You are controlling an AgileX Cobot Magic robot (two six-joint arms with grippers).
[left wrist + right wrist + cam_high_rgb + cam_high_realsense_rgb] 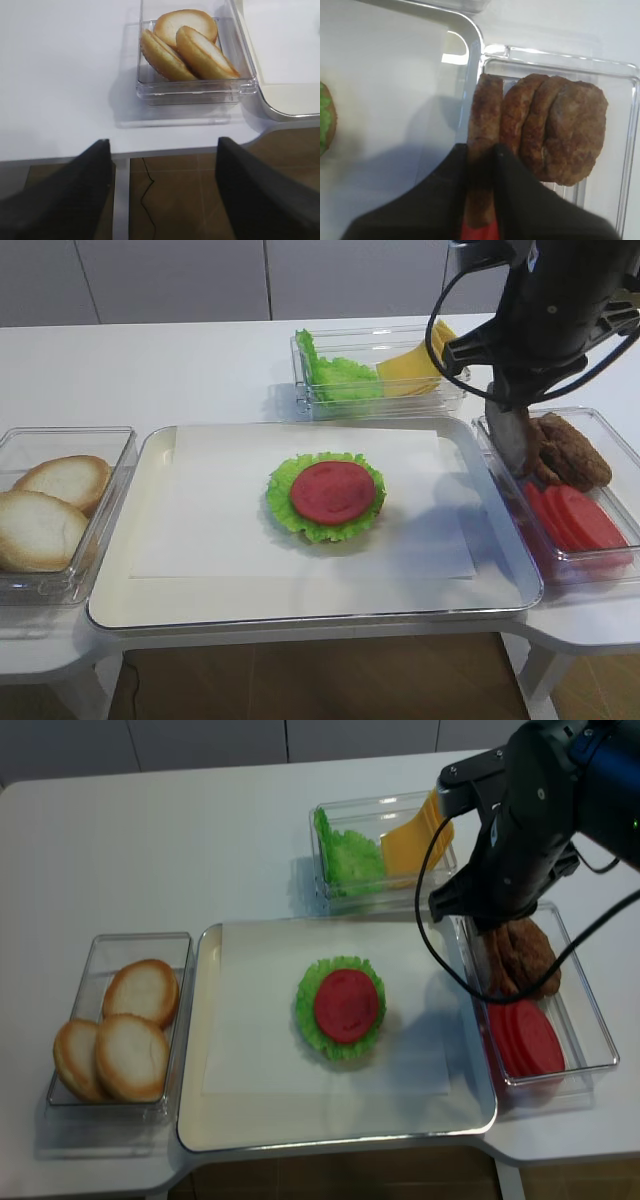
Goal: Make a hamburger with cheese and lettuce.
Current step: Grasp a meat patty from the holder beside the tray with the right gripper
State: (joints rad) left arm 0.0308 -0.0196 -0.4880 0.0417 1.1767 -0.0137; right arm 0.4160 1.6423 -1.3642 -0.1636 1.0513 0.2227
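Note:
The hamburger lies in the middle of the white tray: a frilly green leaf with a red tomato disc on top. Loose lettuce and cheese slices share a clear box behind the tray. My right gripper reaches down into the clear box on the right. It is shut on a brown patty held on edge, beside the other patties. My left gripper is open and holds nothing, hanging over the table's front edge near the bun box.
A clear box of pale bun halves stands left of the tray. Red tomato slices lie in the right box in front of the patties. The right arm and its cables hang above the tray's back right corner.

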